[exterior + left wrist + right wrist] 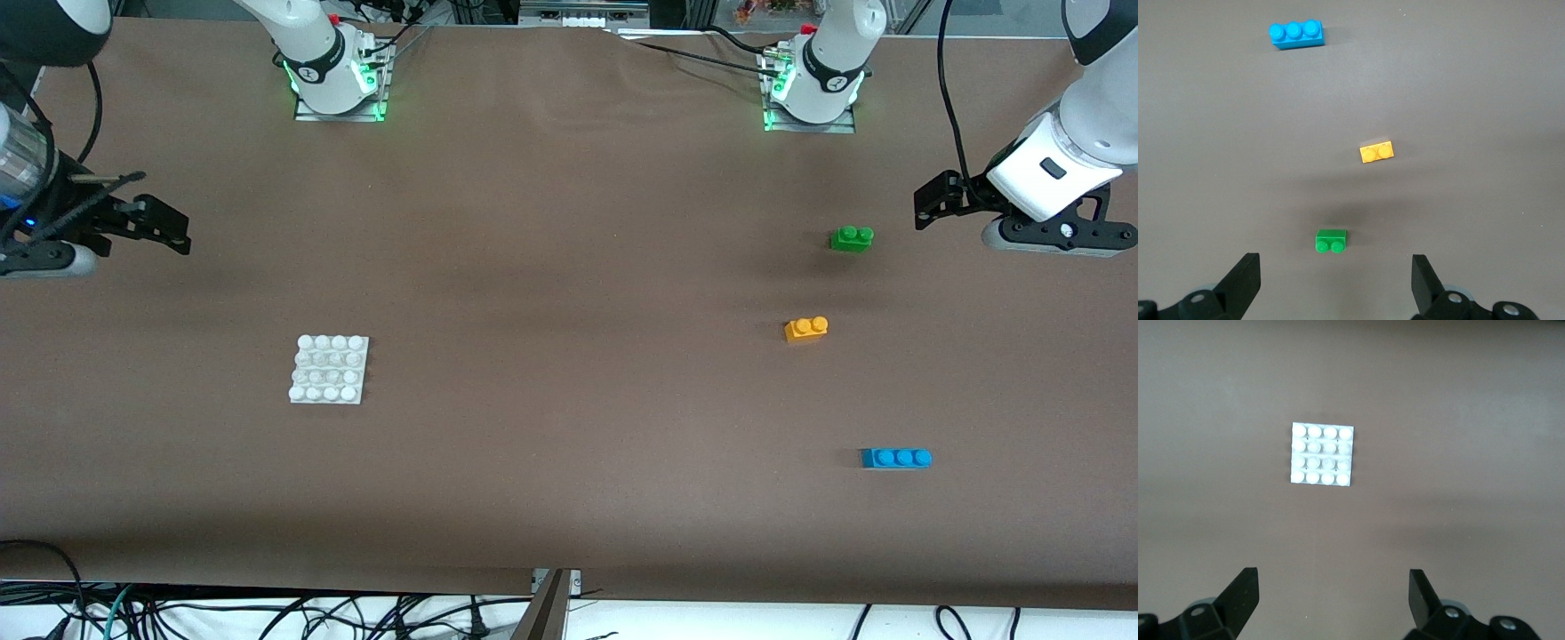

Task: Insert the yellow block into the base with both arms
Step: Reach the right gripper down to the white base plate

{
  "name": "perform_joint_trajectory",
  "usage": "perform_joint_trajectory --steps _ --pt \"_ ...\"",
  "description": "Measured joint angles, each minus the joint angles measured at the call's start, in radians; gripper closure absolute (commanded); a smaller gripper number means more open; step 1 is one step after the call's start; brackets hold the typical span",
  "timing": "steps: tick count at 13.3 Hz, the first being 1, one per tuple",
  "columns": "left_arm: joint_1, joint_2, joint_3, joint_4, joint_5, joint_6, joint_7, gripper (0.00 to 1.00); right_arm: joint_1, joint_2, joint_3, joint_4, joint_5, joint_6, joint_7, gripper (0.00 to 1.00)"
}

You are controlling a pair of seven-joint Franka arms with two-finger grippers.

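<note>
A brown table seen from above, with two white robot arms held high at its two ends. The left gripper (929,206) hangs over the table's edge at the left arm's end, jaws spread wide and empty. The right gripper (173,229) hangs over the right arm's end, also wide open and holding nothing.

The yellow block (806,329), a small two-stud brick, lies flat on the table toward the left arm's end. A green two-stud brick (852,237) lies farther from the front camera than it, and a blue three-stud brick (896,458) lies nearer. All three are well apart. The base (329,369), a white square plate with a four-by-four grid of studs, lies well apart from them toward the right arm's end, studs up and bare.

The step in hand appears to be the first reach. The left arm is best placed to descend over the yellow block and close across its sides, staying clear of the green brick; the right arm could steady the base.

Count: two arms, two grippers, three bricks, one base.
</note>
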Motion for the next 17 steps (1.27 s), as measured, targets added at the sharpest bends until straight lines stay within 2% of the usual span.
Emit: perform_joint_trajectory --steps 4,9,11,13,17 --pt "0.0 0.002 0.0 0.0 0.0 0.0 0.0 0.0 0.024 0.087 0.001 -0.004 -0.003 -0.002 0.0 0.0" --pt "0.001 0.003 0.0 0.0 0.0 0.0 0.0 0.0 0.023 0.144 -0.003 -0.006 -0.006 0.006 -0.001 0.0" --pt "0.001 0.003 0.0 0.001 0.0 0.0 0.0 0.0 0.023 0.185 -0.003 -0.045 -0.005 0.103 -0.001 0.0" --pt "0.001 0.004 0.0 0.001 0.0 0.0 0.0 0.0 0.022 0.221 -0.004 -0.127 0.0 0.242 -0.001 0.0" --pt "0.002 0.005 0.001 0.002 0.0 -0.001 0.0 0.0 -0.029 0.29 -0.013 -0.223 0.097 0.398 -0.004 0.0"
